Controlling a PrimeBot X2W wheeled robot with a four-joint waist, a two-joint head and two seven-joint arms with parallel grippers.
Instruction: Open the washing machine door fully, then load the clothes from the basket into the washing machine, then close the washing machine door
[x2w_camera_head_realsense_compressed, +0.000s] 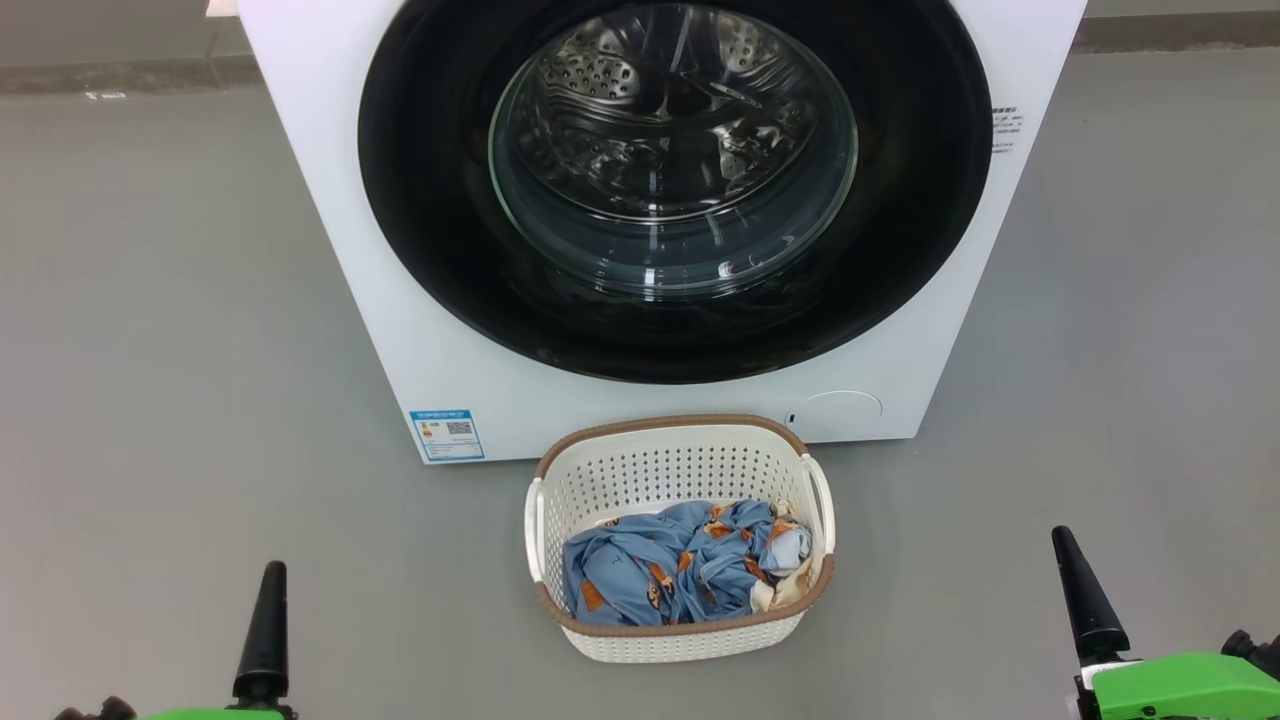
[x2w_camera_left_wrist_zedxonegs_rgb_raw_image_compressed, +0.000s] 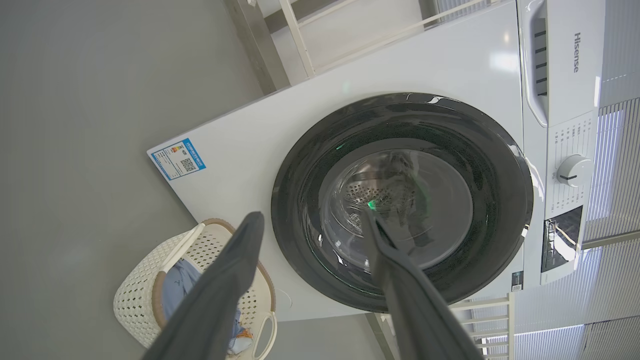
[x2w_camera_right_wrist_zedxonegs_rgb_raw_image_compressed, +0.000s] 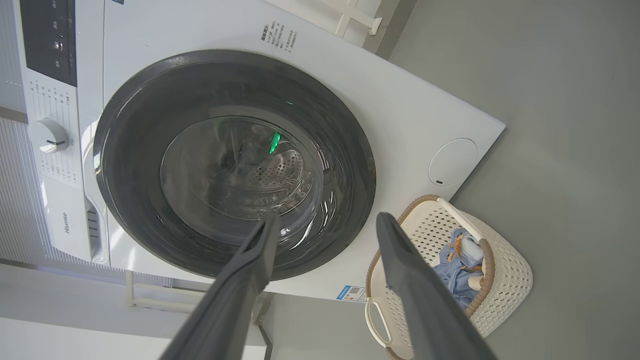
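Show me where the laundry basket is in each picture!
Head view: the basket sits bottom middle, below the washing machine door.
Left wrist view: basket, bottom left.
Right wrist view: basket, bottom right.
Shared landmark: that round black door, next to it every time.

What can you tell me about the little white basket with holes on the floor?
The small cream-white plastic basket is a rounded rectangle, its walls full of little holes, with a brown woven-look rim and a white handle on each side. It stands upright on the grey floor, close before the big white washing machine; whether they touch I cannot tell. Crumpled blue clothes with orange figures lie in its bottom. Nothing grips it.
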